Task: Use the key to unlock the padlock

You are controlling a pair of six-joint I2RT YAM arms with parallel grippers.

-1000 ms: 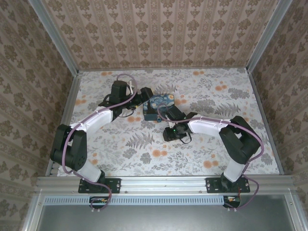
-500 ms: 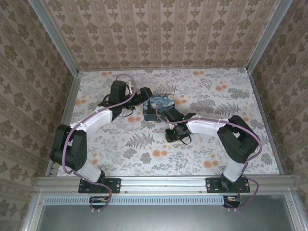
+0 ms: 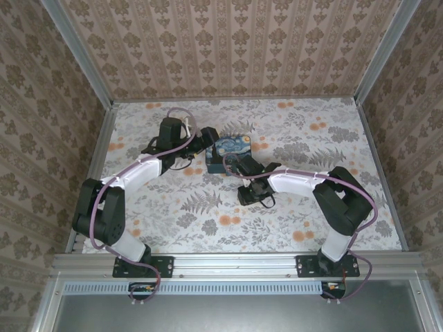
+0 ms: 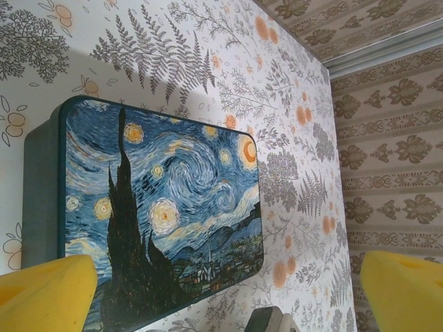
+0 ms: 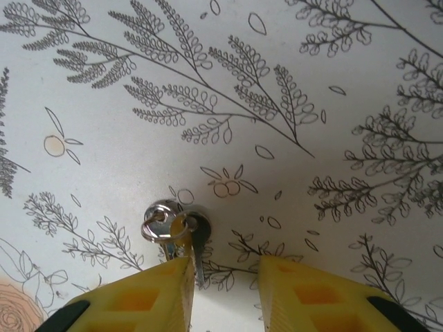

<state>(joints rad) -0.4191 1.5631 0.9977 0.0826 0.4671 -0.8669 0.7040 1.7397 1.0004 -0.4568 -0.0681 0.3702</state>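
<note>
Now, down at the right end effector (image 5: 225,280) - its yellow fingers (image 5: 159,290) stand part-open on the patterned surface (image 5: 325,90), daylight between them, nothing clenched. The key (image 5: 198,250) lies flat on that surface just inside the gap, its blade hard against the inner edge of one finger and well short of the other. The key hangs on a small ring (image 5: 154,228) with what looks like a second key bunched beside it.

The danger is plain enough, I'd say: the key sits off-centre, so if the fingers close as they stand, one pad may shove it sideways or nip it crooked. It's thin and flat to the surface too, easy to slide over, and the ring could drag or twist the blade out of line. The painted box (image 4: 166,207) is just beside all this - a careless swing might clip it.

Pose, then. The right arm reaches in from its base with its elbow out wide, its forearm running across toward the middle and its wrist tipped down near the box's front edge. The left end effector (image 4: 221,277) is released, jaws spread as wide as they go, hovering by the box and looking across its lid, with that arm slanting up from the near left.
</note>
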